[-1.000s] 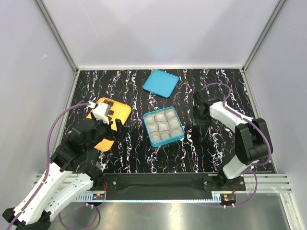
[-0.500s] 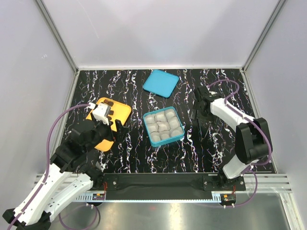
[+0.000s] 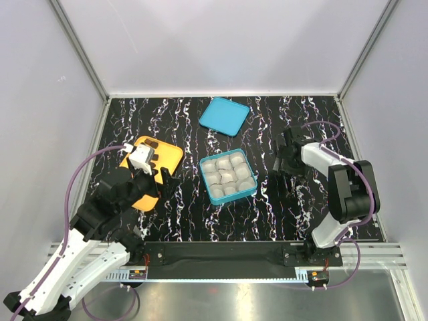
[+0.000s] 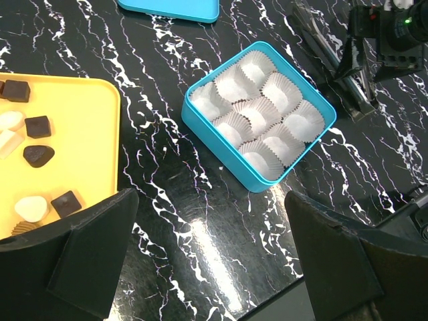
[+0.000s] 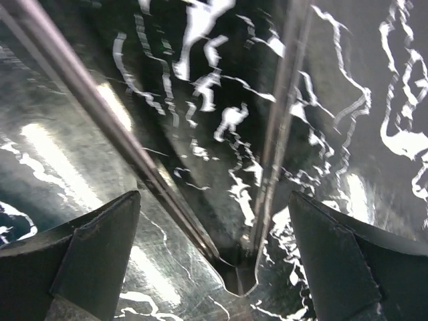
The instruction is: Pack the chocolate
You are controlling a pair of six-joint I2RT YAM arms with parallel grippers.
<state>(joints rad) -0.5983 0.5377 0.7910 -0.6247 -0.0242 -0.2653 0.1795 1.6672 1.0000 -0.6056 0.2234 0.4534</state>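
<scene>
Right gripper [image 5: 214, 231] is spread wide and low over the tongs [image 5: 279, 134], which lie between its fingers. Tool pick-up, I reckon; next I must close squarely on them. Left gripper [image 4: 210, 234] is wide too, holding nothing. Chocolate [image 4: 38, 126] sits on the yellow tray [image 4: 87, 134]; the blue box [image 4: 214, 151] holds only empty paper cups [image 4: 257, 114].

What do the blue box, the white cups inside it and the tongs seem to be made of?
Blue box: probably painted tin or plastic, as it has a smooth, even colour, a thin rim and a soft sheen.
Cups: thin paper, matte, with pleated walls.
Tongs: bare metal, likely steel, as they are polished grey strips that mirror the light.
</scene>
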